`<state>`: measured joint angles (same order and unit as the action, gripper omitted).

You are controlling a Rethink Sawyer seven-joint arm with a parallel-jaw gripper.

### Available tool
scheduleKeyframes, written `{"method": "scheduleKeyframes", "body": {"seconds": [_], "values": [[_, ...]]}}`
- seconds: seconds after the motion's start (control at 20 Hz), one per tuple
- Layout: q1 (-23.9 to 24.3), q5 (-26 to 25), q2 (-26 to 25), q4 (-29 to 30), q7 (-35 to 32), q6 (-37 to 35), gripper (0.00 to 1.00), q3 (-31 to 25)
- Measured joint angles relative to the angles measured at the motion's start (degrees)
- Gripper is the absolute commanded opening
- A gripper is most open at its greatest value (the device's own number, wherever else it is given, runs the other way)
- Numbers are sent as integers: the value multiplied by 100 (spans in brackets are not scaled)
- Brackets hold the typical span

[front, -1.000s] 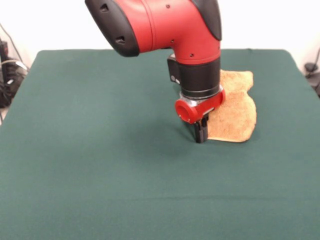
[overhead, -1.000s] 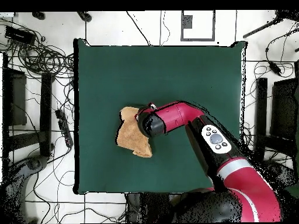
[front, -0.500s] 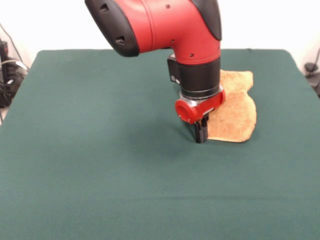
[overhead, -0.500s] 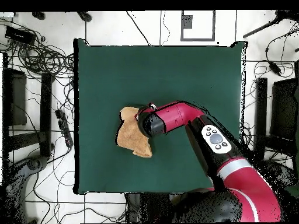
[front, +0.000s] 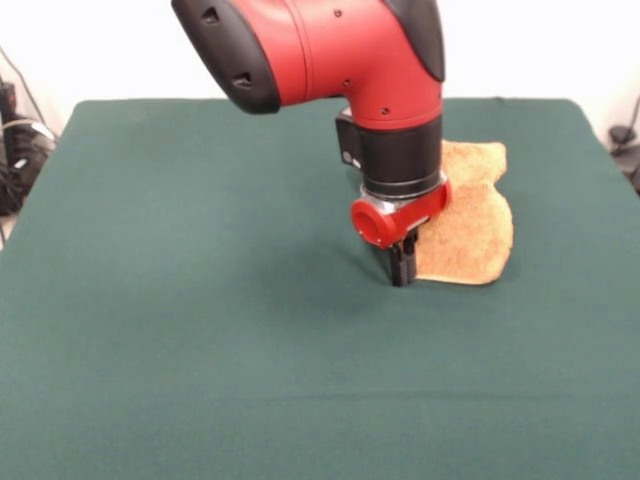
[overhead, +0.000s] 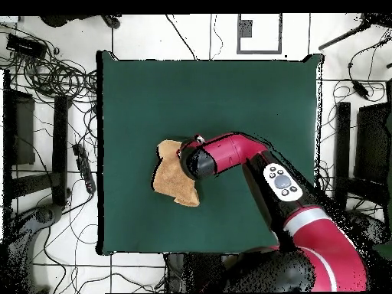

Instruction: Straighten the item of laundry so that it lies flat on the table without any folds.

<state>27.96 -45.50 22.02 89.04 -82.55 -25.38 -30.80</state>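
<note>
The golden-orange towel [front: 470, 225] lies rumpled and partly folded on the right half of the dark green table [front: 200, 300]. My gripper [front: 402, 276] points straight down at the towel's near-left corner, with its tips on the table top. The fingers [front: 400, 262] stand close together, shut on the towel's edge. In the overhead view the towel [overhead: 172, 181] lies at the table's left middle [overhead: 230, 92], and the arm's red wrist [overhead: 200, 161] covers the towel's right edge and hides the gripper.
The red and black arm [overhead: 283, 191] reaches in from the bottom right of the overhead view. Cables and stands [overhead: 53, 76] lie on the floor around the table. The table's right edge [front: 600, 160] is near the towel in the front view.
</note>
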Motion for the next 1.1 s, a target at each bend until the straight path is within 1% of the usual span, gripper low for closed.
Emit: {"method": "scheduleKeyframes", "body": {"seconds": [1.1], "values": [[-132, 2, 13, -101, -1, -111, 0, 79]]}}
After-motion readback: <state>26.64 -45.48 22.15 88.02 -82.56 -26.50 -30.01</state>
